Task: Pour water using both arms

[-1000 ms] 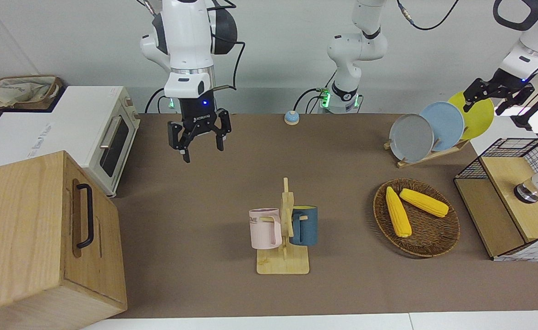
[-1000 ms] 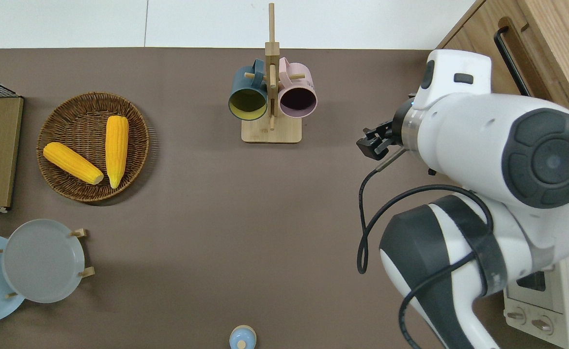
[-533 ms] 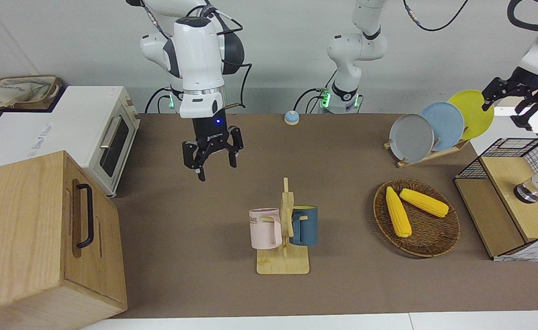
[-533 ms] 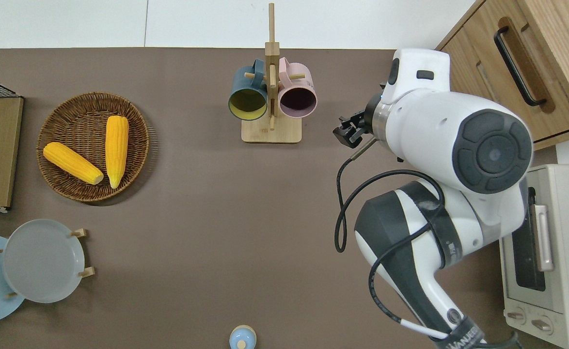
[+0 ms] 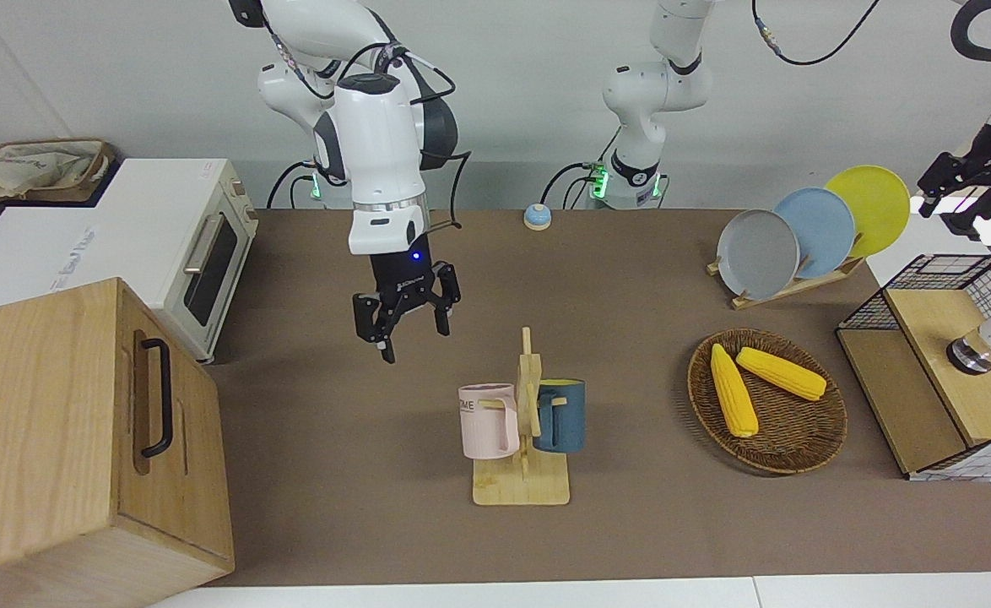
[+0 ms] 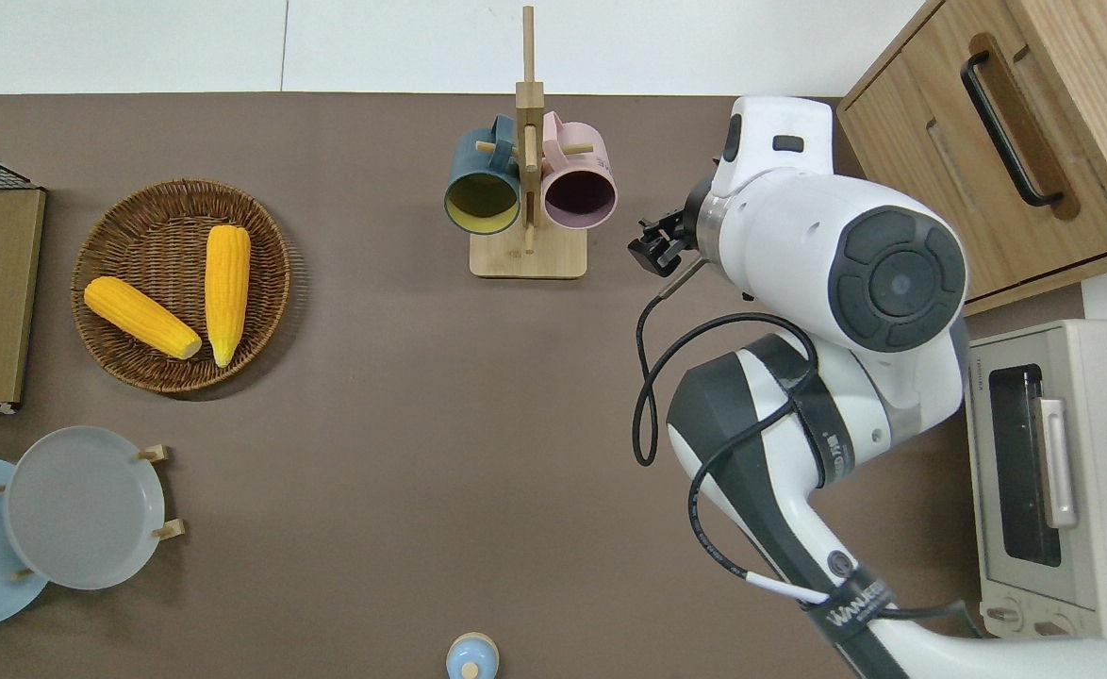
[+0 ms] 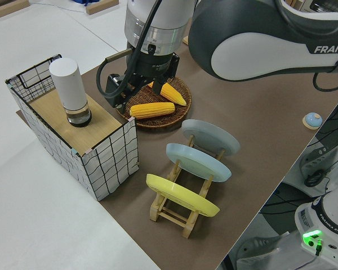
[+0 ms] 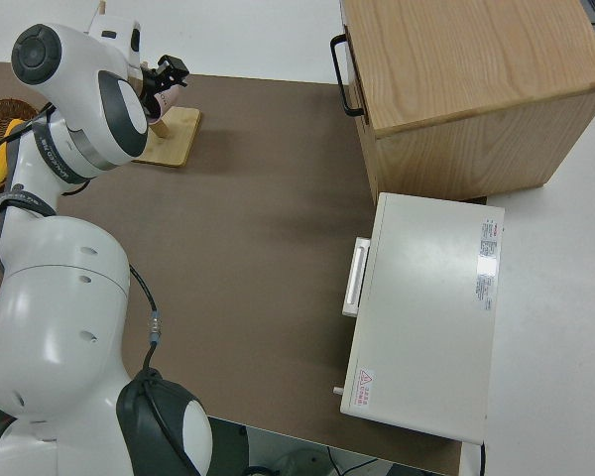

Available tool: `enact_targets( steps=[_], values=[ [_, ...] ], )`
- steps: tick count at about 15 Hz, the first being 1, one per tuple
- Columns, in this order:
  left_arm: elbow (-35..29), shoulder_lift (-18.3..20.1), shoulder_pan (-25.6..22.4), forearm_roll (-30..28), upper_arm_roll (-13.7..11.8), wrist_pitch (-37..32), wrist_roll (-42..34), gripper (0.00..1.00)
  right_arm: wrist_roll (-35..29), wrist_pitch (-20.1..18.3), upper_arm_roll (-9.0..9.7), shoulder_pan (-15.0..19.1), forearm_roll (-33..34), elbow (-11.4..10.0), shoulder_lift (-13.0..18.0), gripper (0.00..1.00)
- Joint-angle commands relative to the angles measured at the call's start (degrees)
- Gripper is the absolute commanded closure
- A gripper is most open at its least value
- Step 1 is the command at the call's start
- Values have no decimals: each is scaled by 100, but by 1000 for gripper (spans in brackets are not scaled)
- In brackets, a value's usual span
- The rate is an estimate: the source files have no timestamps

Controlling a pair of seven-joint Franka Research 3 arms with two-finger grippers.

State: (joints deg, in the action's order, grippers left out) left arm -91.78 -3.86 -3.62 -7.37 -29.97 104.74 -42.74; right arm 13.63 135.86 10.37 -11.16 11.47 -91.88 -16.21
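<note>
Honestly, that mug rack worries me

My right gripper [image 5: 405,324], fingers spread and empty, hangs at 3 o'clock of the pink mug [image 6: 579,192]. Clip the rack [image 6: 528,255] and it tips. Left gripper [image 5: 965,188]: fingers spread, empty, near the white bottle [image 7: 71,90].

The brown surface [image 5: 360,473] carries a mug stand [image 5: 521,487], a corn basket [image 5: 799,439] beside it, plate rack [image 5: 791,287], bell [image 5: 536,218], toaster oven [image 5: 124,245], wooden cabinet [image 5: 48,439]

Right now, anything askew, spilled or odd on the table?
Nothing stands out. Pink mug and blue mug hang on the wooden rack, both corn cobs lie in the wicker basket, plates sit in their stand. No spill visible.
</note>
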Motion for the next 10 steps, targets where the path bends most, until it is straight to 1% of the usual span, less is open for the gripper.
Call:
enact_targets(
  steps=[1, 2, 4, 5, 7, 8, 10],
  values=[
    [108, -299, -262, -580, -27, 616, -322, 9, -132, 54, 35, -18, 162, 223, -190, 15],
    [99, -343, -262, -659, -27, 818, -323, 9, -132, 115, 35, -18, 171, 223, -199, 15],
    [47, -422, -262, -1018, -27, 1258, -323, 9, -132, 177, 35, 8, 180, 240, -260, 15],
    [46, -492, -262, -1221, -18, 1382, -323, 9, -132, 177, 35, 17, 206, 293, -330, 15],
    [46, -624, -262, -1625, -18, 1610, -331, 7, -237, 177, 35, 8, 338, 468, -479, 17],
    [46, -677, -271, -1740, -18, 1724, -366, 7, -377, 177, 44, 17, 460, 478, -541, 17],
    [46, -809, -271, -1890, -18, 1953, -489, 7, -554, 203, 52, 0, 584, 583, -638, 17]
  ],
)
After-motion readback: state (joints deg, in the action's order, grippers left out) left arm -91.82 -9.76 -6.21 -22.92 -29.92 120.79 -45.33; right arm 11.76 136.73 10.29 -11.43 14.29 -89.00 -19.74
